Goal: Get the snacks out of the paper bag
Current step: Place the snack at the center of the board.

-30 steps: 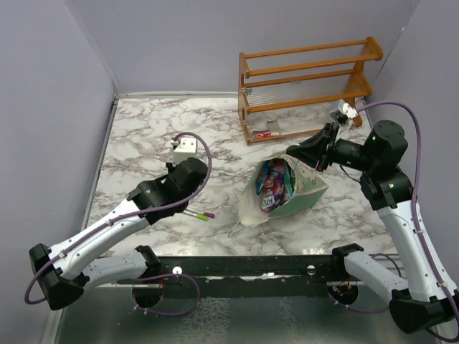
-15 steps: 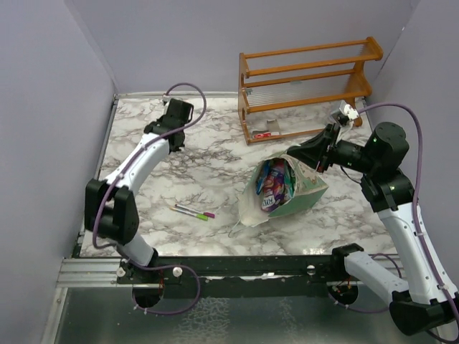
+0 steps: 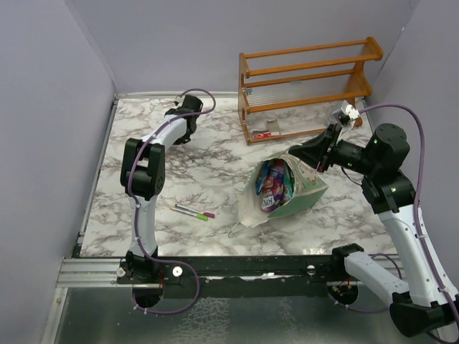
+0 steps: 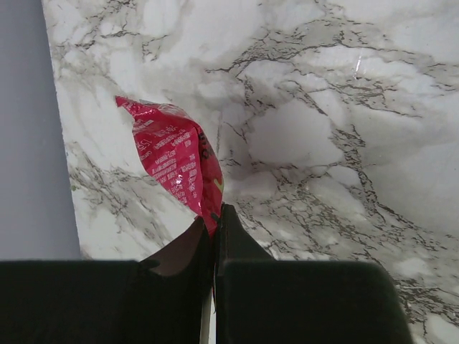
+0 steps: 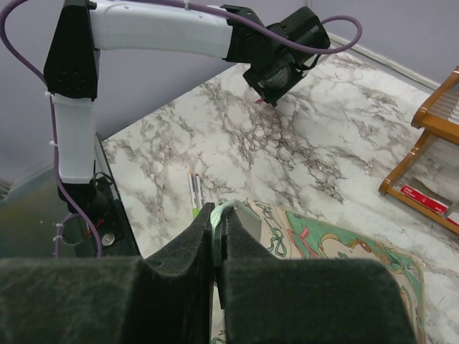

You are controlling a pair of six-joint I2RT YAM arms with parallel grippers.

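The pale green paper bag (image 3: 303, 193) lies on its side mid-table, mouth facing left, with several glossy snacks (image 3: 272, 185) showing inside. My right gripper (image 3: 292, 154) is shut on the bag's white handle and holds it up; the wrist view shows the jaws (image 5: 216, 211) pinching the white handle of the bag (image 5: 337, 247). My left gripper (image 3: 181, 137) is at the far left of the table, shut on a pink-red snack packet (image 4: 176, 161) that hangs from its tips (image 4: 214, 215) just over the marble. The left gripper (image 5: 267, 99) also shows in the right wrist view.
An orange wooden rack (image 3: 308, 79) stands at the back right with a small red-and-white item (image 3: 263, 134) on its bottom shelf. Two marker pens (image 3: 193, 212) lie left of the bag and show in the right wrist view (image 5: 195, 192). Grey walls close the left and back sides.
My left arm has swung from the table's middle to the far left back corner area and stretched out. The right arm and the bag have not moved.
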